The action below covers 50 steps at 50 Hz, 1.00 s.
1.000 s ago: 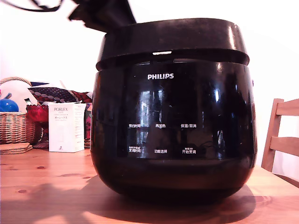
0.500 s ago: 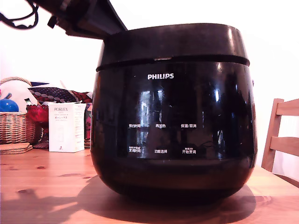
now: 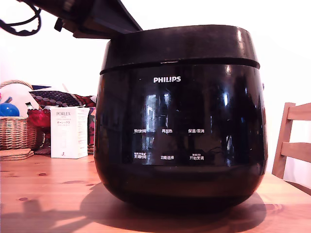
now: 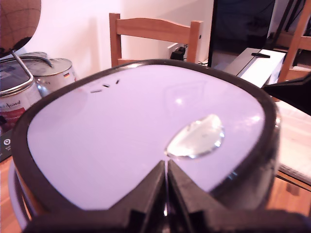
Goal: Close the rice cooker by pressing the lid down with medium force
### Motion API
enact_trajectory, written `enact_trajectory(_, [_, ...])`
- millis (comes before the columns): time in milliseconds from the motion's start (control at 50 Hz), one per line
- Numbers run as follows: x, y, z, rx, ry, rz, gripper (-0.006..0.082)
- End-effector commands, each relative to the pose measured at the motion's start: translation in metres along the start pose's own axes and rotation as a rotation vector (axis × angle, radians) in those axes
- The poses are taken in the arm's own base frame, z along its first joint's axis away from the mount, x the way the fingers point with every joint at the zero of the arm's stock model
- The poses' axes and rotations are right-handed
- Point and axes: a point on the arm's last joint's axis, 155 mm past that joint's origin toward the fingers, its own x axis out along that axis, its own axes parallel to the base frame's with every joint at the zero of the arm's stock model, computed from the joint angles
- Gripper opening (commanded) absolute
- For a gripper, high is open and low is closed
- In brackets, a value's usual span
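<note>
- On the wooden table (image 3: pixel 48 194), the glossy black rounded rice cooker (image 3: pixel 180 145) stands with its black lid (image 3: pixel 180 43) down.
- The black gripper (image 4: pixel 165 182), fingers together, rests on it.
- 1 white carton (image 3: pixel 69 132) and a wicker basket (image 3: pixel 17 131) stand at the exterior view's left.

The arm (image 3: pixel 92 19) is black, with flat angular housing panels. A thin black cable (image 3: pixel 22 26) hangs from it in a loop. The gripper (image 4: pixel 166 187) is also black; its two fingers (image 4: pixel 146 194) are matte, wedge-shaped and taper to narrow tips.
</note>
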Motion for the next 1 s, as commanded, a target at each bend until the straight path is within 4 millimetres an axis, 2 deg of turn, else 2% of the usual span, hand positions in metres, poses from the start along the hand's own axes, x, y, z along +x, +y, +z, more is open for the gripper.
enact_trajectory(0, [0.005,-0.005,-0.1,-0.04,0.269,-0.015,-0.0022])
enact_trajectory(220, [0.007,-0.005,-0.109,-0.044,0.298,-0.016,-0.0022])
enact_trajectory(460, [0.006,-0.007,-0.142,-0.065,0.416,-0.022,-0.0022])
enact_trajectory(600, [0.007,-0.007,-0.15,-0.07,0.441,-0.024,-0.0022])
enact_trajectory(660, [0.01,-0.006,-0.143,-0.065,0.413,-0.024,-0.0022])
enact_trajectory(740, [0.013,-0.007,-0.124,-0.06,0.343,-0.03,-0.0022])
enact_trajectory(980, [0.011,0.0,-0.056,-0.037,0.156,-0.009,-0.0022])
